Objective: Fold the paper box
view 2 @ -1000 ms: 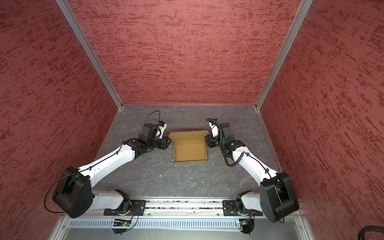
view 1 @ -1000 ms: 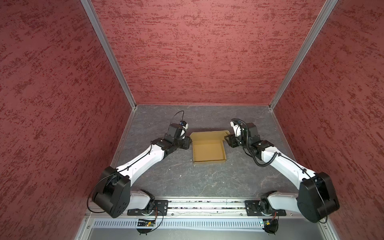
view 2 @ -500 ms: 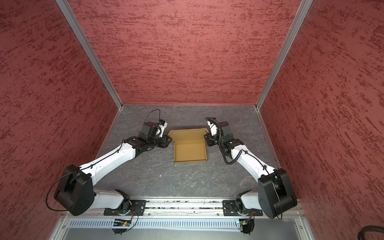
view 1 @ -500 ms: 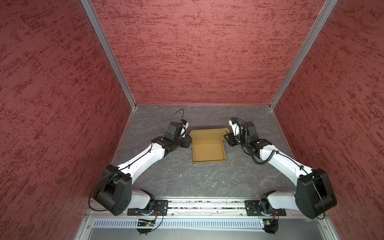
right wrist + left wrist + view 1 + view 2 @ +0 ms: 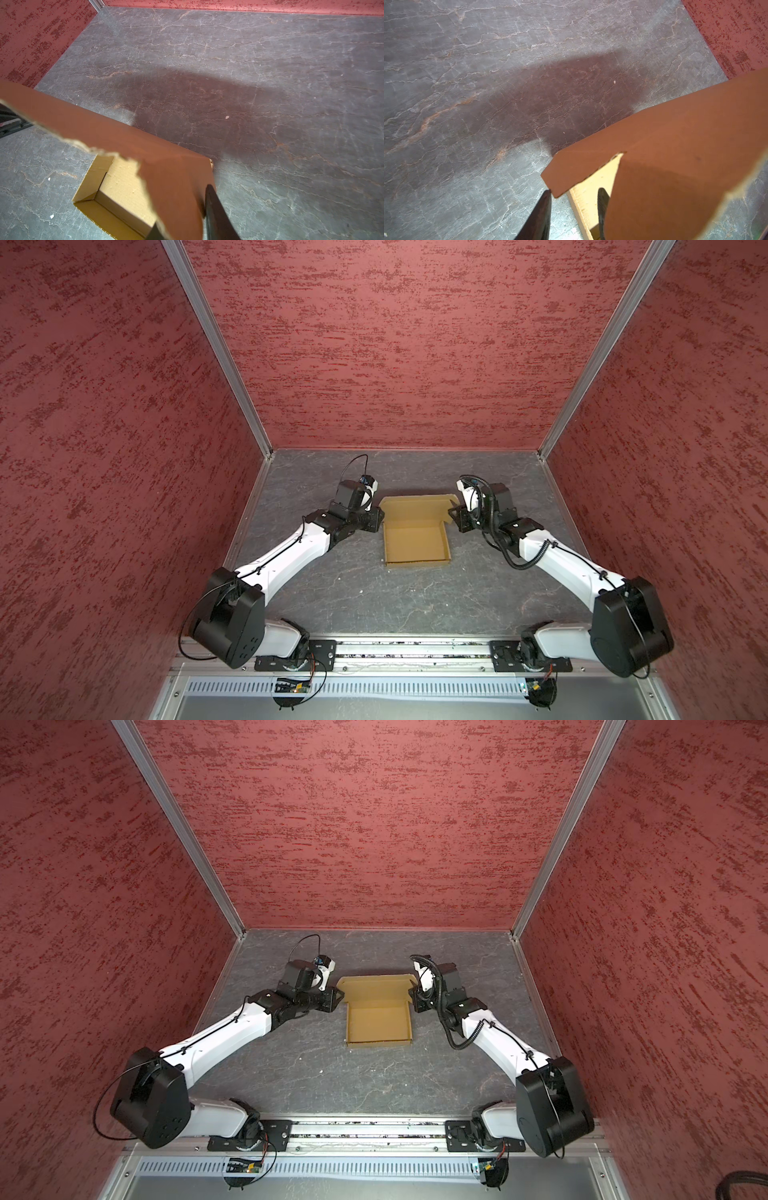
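Note:
The paper box [image 5: 415, 545] [image 5: 378, 1023], tan cardboard, sits mid-table as a shallow tray. Its lid [image 5: 415, 508] is raised along the far side. My left gripper [image 5: 379, 517] [image 5: 338, 996] is at the box's far-left corner. In the left wrist view my left gripper [image 5: 575, 190] is open, well above the tray's side wall [image 5: 581, 199], and one fingertip touches the corner of the lid's side flap [image 5: 571, 176]. My right gripper [image 5: 453, 516] [image 5: 411, 999] is at the far-right corner. In the right wrist view my right gripper [image 5: 185, 207] is partly open around the lid's side flap [image 5: 176, 187], which partly hides one finger.
Grey stone-patterned table [image 5: 415, 605] walled by red textured panels on three sides. An aluminium rail [image 5: 415, 651] with both arm bases runs along the near edge. Small white crumbs [image 5: 360, 591] lie on the table.
The right jaws have narrowed around the lid's right flap and the left jaws have narrowed a little. Both arms and the box have barely shifted.

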You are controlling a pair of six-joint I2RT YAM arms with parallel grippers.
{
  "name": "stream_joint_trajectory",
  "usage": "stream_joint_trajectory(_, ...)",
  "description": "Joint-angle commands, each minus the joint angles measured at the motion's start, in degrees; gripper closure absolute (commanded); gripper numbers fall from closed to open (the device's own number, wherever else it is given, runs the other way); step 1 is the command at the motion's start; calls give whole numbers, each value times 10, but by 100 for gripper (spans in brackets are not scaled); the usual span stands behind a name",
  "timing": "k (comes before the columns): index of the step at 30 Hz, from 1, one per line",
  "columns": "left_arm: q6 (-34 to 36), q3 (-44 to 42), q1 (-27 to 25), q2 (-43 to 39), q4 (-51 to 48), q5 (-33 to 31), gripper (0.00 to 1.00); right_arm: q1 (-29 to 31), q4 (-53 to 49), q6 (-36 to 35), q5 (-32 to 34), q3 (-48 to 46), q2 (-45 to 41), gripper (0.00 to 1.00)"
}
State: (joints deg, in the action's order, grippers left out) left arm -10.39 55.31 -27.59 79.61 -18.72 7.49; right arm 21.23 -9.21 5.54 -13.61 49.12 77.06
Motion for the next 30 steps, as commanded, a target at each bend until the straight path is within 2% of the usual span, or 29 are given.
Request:
stream_joint_trajectory(1, 7, 17, 3, 7, 1, 10, 64, 6, 14, -4, -8, 20, 1, 77)
stream_joint_trajectory(13, 13, 15, 3, 9, -6, -1, 64, 7, 12, -13, -1, 21, 3, 83)
stream_joint_trajectory(22, 17, 9, 8, 3, -13, -16, 57, 6, 4, -29, 2, 18, 5, 87)
stream_joint_trajectory(30, 29, 21, 17, 17, -7, -18, 56, 6, -3, -36, 2, 18, 5, 90)
